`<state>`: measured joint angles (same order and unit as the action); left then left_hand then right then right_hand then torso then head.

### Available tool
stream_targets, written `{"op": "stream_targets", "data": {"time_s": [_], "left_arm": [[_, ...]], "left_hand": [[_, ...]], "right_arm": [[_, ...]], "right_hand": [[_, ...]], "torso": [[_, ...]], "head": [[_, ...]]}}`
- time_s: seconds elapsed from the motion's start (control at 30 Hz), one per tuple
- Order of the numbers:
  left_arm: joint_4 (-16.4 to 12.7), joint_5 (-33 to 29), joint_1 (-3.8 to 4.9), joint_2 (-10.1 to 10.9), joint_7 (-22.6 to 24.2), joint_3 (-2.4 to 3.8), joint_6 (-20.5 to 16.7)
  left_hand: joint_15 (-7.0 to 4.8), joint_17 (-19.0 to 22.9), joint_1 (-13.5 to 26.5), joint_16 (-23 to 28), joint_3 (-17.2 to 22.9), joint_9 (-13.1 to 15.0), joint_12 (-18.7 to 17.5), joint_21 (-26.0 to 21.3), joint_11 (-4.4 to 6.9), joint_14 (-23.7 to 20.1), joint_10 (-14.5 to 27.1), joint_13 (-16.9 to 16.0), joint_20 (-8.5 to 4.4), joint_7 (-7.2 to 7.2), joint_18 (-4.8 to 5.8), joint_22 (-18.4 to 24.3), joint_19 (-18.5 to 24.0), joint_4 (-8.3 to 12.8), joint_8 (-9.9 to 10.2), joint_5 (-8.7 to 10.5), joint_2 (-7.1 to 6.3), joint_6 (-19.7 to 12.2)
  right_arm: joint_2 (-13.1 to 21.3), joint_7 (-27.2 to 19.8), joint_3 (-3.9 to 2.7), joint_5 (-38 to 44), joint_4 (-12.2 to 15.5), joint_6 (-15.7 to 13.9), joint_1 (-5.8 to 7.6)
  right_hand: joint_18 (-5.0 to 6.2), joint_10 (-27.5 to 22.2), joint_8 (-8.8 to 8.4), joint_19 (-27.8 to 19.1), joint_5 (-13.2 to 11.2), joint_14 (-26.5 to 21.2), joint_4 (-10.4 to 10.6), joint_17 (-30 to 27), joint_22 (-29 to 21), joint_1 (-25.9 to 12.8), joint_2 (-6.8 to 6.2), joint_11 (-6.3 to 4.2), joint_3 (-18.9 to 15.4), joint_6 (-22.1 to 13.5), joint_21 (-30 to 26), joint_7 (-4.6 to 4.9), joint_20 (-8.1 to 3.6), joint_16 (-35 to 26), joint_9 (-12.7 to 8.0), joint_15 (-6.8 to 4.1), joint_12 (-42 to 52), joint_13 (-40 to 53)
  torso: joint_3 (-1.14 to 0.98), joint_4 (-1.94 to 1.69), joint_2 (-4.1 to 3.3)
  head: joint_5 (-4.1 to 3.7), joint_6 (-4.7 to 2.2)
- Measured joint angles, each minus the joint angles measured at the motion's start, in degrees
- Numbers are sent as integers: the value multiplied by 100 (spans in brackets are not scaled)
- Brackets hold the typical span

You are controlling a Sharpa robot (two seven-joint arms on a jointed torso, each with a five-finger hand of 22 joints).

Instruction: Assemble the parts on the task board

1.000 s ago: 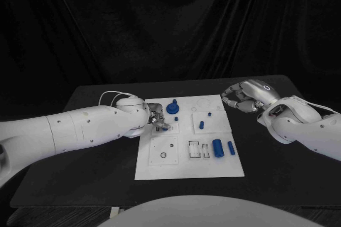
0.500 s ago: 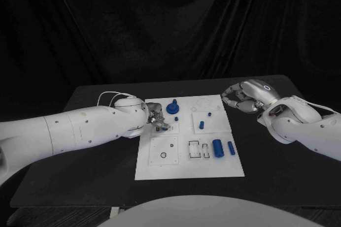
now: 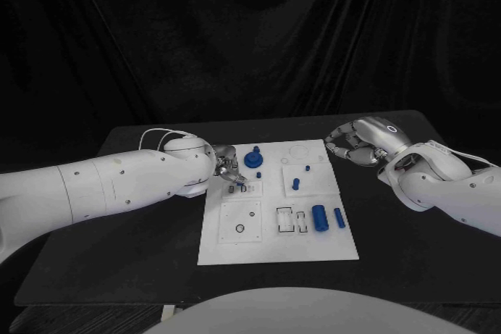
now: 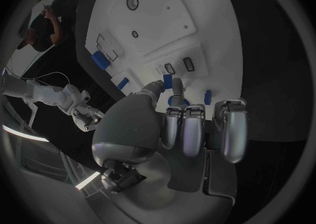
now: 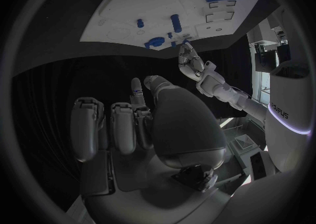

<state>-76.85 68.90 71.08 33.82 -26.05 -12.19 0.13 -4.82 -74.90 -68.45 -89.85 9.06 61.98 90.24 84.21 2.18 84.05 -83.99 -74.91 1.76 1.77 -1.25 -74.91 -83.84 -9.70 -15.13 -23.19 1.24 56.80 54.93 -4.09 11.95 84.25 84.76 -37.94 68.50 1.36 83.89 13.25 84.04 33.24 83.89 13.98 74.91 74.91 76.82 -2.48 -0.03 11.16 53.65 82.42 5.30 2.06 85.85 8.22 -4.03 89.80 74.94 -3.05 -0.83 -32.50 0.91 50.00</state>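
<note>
The left hand (image 3: 228, 172) and its thick white forearm lie over the task board (image 3: 278, 251)'s left edge, blocking approach from that side to the blue knob-shaped part (image 3: 254, 159). The right hand (image 3: 355, 145) hangs off the board's far right corner, above bare counter (image 3: 407, 247). The board's near half stands open from above, apart from the blue cylinder (image 3: 321, 219) and the slim blue peg (image 3: 339, 218) beside it.
</note>
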Motion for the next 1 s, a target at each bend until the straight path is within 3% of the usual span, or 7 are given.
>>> {"op": "stream_targets", "data": {"time_s": [0.37, 0.8, 1.0], "left_arm": [[166, -324, 56, -94, 24, 0, 263], [642, -902, 268, -383, -166, 1, 1186], [776, -1024, 302, -477, -300, 2, 1462]], "left_hand": [[0, 0, -52, 0, 112, -64, 0, -22, 0, 0, 0, 0, 0, 14, 0, 0, 0, 32, 66, 101, -53, -6], [0, 0, -60, 0, 270, -213, 0, -22, 0, 0, 0, 0, 0, 41, 0, 0, 0, 112, 161, 169, -61, 0], [0, 0, -84, 0, 323, -253, 0, -44, 0, 0, 0, 0, 0, 52, 0, 1, -1, 134, 199, 171, -86, -9]], "right_arm": [[-1, 2, 0, 0, -2, 2, -1], [-1, 7, 0, 0, 0, 3, -1], [-2, 8, 0, 0, 1, 3, -1]], "right_hand": [[0, 0, 0, -21, 0, 0, 0, 0, 0, 0, 0, 0, 0, 0, -33, 0, 20, 0, -1, 0, 0, -1], [-1, 0, 0, -20, 0, 0, 0, 0, -1, 0, 0, 0, 0, 0, -34, 0, 20, 0, -2, 0, 0, -2], [0, 0, 0, -20, 0, 0, 0, 0, -1, 0, 0, 0, 0, 0, -33, 0, 20, 0, -1, 0, 0, -2]], "torso": [[0, 2, -1], [1, -3, -7], [2, -3, -7]], "head": [[8, 0], [4, 0], [-12, 0]]}}
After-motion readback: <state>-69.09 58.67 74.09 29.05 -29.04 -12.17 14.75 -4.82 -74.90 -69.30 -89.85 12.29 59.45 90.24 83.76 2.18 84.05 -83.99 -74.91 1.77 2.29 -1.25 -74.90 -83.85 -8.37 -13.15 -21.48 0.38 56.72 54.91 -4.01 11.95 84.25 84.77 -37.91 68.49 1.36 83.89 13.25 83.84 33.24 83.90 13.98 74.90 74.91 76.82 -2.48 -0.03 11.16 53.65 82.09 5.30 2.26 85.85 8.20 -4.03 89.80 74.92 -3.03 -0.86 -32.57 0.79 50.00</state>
